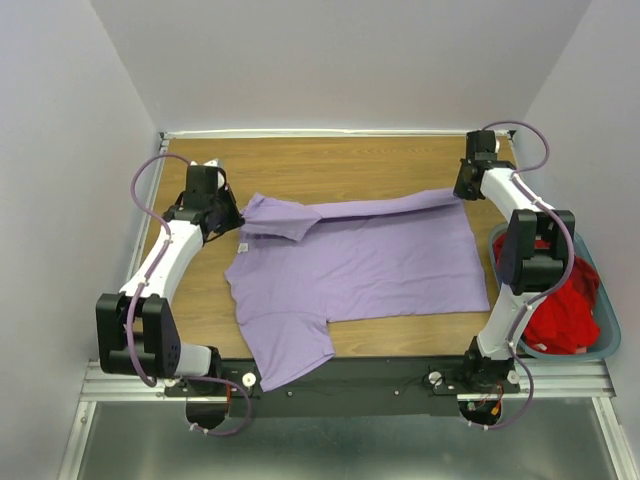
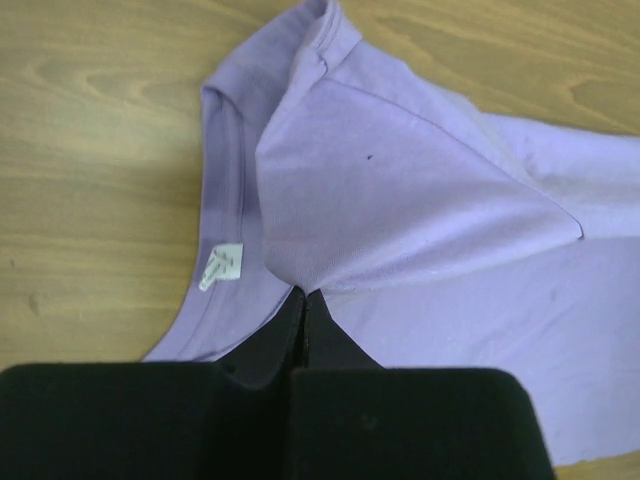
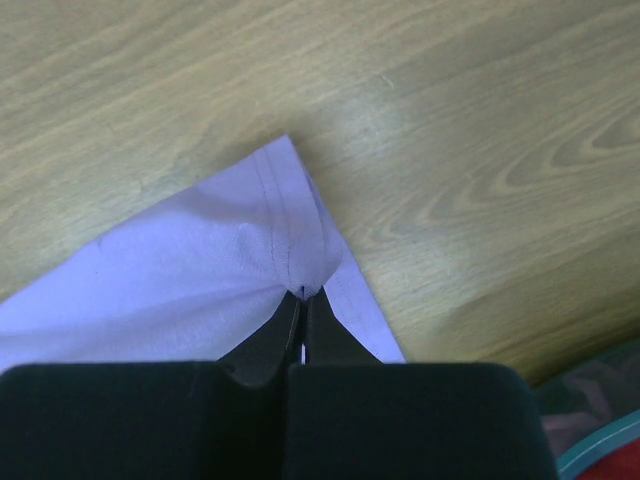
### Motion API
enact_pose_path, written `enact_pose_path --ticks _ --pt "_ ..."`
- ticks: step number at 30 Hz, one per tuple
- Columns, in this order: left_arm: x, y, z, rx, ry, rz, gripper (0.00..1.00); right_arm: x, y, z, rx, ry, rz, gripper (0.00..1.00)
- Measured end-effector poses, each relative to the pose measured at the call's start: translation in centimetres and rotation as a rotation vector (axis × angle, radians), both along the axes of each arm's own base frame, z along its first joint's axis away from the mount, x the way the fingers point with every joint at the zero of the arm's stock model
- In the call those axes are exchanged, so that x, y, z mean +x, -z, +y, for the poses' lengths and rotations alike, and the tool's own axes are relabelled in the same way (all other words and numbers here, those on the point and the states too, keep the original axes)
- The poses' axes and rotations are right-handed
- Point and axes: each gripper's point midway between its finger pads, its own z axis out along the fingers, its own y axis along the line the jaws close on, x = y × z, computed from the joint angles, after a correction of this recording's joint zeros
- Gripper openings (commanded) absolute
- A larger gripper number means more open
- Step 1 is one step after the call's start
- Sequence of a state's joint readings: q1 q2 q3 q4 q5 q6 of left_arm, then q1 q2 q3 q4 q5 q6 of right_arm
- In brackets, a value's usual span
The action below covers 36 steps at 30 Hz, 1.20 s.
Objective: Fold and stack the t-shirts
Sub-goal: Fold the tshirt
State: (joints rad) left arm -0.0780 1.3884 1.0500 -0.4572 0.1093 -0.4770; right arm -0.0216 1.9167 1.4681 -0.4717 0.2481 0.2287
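Note:
A lavender t-shirt (image 1: 350, 270) lies spread across the middle of the wooden table, collar to the left, its far edge folded over toward me. My left gripper (image 1: 232, 215) is shut on the shirt's far shoulder by the collar; the left wrist view shows the pinched sleeve (image 2: 400, 190) lifted over the collar with its white tag (image 2: 221, 266). My right gripper (image 1: 462, 190) is shut on the far hem corner (image 3: 290, 230) at the back right. A red t-shirt (image 1: 560, 310) lies bunched in the basket on the right.
A teal-grey plastic basket (image 1: 607, 345) stands off the table's right edge beside the right arm (image 1: 525, 260). Bare wood (image 1: 340, 160) runs behind the shirt up to the back wall. The shirt's near sleeve (image 1: 290, 355) reaches the front edge.

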Motion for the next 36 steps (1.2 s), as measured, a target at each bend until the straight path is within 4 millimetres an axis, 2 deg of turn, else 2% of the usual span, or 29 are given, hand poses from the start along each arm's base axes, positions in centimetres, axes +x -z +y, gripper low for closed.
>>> enact_pose_path --ticks 5,9,14,18,20,23,31,33,36 --pt "-2.3 2.3 -0.3 -0.025 0.007 0.054 0.00 -0.8 1.1 0.0 0.019 0.025 0.036 0.01" --pt "-4.7 5.4 -0.9 -0.065 0.015 0.140 0.00 -1.3 2.9 0.0 0.033 0.041 0.081 0.01" --pt "-6.5 7.5 -1.5 -0.104 0.022 0.197 0.00 -2.1 5.2 0.2 0.043 0.051 0.144 0.02" --pt "-6.4 7.1 -2.0 -0.129 0.030 0.185 0.00 -2.3 5.7 0.2 0.044 0.053 0.157 0.09" --pt "-6.3 6.7 -2.3 -0.141 0.037 0.171 0.00 -2.3 5.8 0.2 0.045 0.053 0.160 0.23" --pt "-6.3 6.2 -2.9 -0.157 0.048 0.156 0.00 -2.4 6.1 0.3 0.051 0.053 0.166 0.36" --pt "-6.6 5.6 -4.5 -0.200 0.070 0.151 0.00 -2.5 5.7 0.5 0.064 0.046 0.177 0.39" --pt "-6.8 5.1 -5.1 -0.214 0.081 0.141 0.00 -2.2 5.0 0.5 0.064 0.045 0.165 0.40" --pt "-6.7 4.1 -5.6 -0.228 0.091 0.128 0.00 -1.7 3.4 0.5 0.063 0.044 0.132 0.48"
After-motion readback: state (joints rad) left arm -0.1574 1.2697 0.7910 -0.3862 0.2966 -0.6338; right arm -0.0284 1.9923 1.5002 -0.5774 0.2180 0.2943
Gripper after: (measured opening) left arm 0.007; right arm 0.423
